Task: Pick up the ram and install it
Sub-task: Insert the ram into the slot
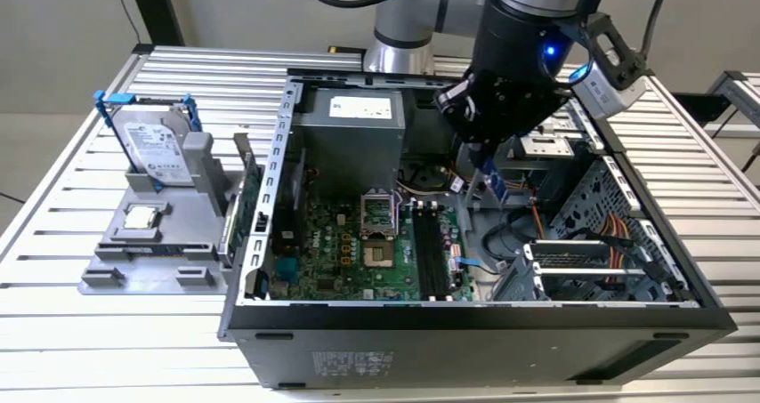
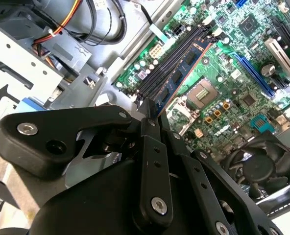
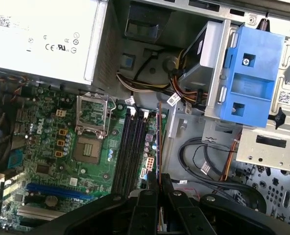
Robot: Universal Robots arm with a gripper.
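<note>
While the arm is reaching down into the open computer case (image 1: 475, 341), the gripper (image 1: 478, 149) is holding the ram (image 1: 489, 179) by its upper end, and the fingers are pressing narrowly on the two flat faces of the stick. The ram is hanging on its edge, slightly tilted, above the inside of the case. It is hanging a little toward the exterior view's right of the black memory slots (image 1: 425, 252) and is not sitting in any of them.

In both wrist views the gripper (image 2: 150, 108) (image 3: 157, 182) is closing on the thin board. The ram (image 2: 184, 73) (image 3: 158, 142) is showing almost edge-on there, running along beside the slots (image 2: 169, 63) (image 3: 128, 152) on the green motherboard (image 3: 47, 147).

The grey power supply (image 1: 356, 118) is sitting at the far end of the case, behind the motherboard (image 1: 344, 252). On the table (image 1: 119, 350), at the exterior view's left of the case, a grey holder (image 1: 155, 261) is carrying a hard drive (image 1: 155, 145) with blue handles, standing upright. A small square processor chip (image 1: 141, 216) is lying flat in front of it.
</note>
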